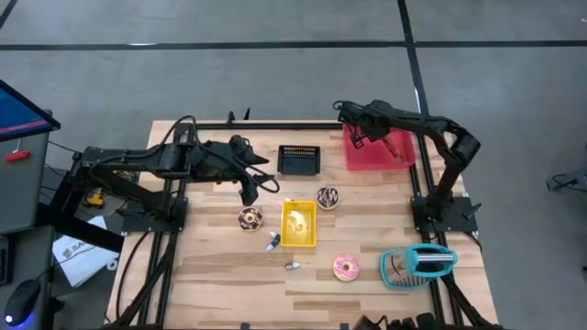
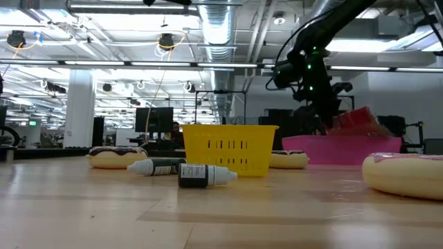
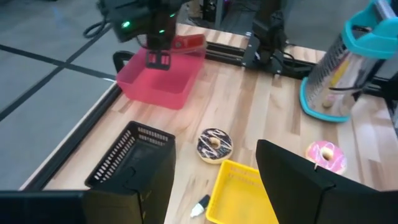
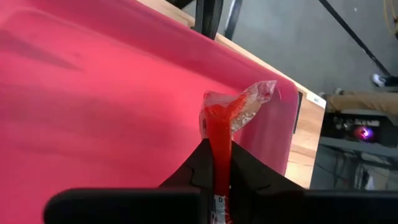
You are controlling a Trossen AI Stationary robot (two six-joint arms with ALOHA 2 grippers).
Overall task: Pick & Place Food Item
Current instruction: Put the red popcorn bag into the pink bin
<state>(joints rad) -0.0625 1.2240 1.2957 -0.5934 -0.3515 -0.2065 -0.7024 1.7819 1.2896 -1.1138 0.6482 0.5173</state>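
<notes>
A red packet [image 4: 217,127] with a clear crimped end is in my right gripper [image 4: 216,155], which is shut on it over the pink bin [image 1: 367,158] at the table's far right. The packet [image 2: 356,121] slants down from the fingers into the bin. In the high view the packet [image 1: 399,147] lies across the bin's right half. My left gripper [image 1: 261,183] hangs open above the table's middle left, near the black basket [image 1: 299,159], with nothing between its fingers. My right gripper pinches one end of the red packet [image 4: 216,163] between its two fingers, the packet's flat faces against them. The fingers slant down toward the table's right and lie along the packet. Its crimped free end [image 4: 252,99] points down into the bin; whether that end touches the bin, I cannot tell.
A yellow basket [image 1: 299,223] stands mid-table with two chocolate donuts [image 1: 327,197] [image 1: 249,218] beside it. A pink donut [image 1: 346,268] and a teal-handled grater [image 1: 417,266] lie near the front right. Two small bottles [image 1: 273,241] [image 1: 293,266] lie by the yellow basket.
</notes>
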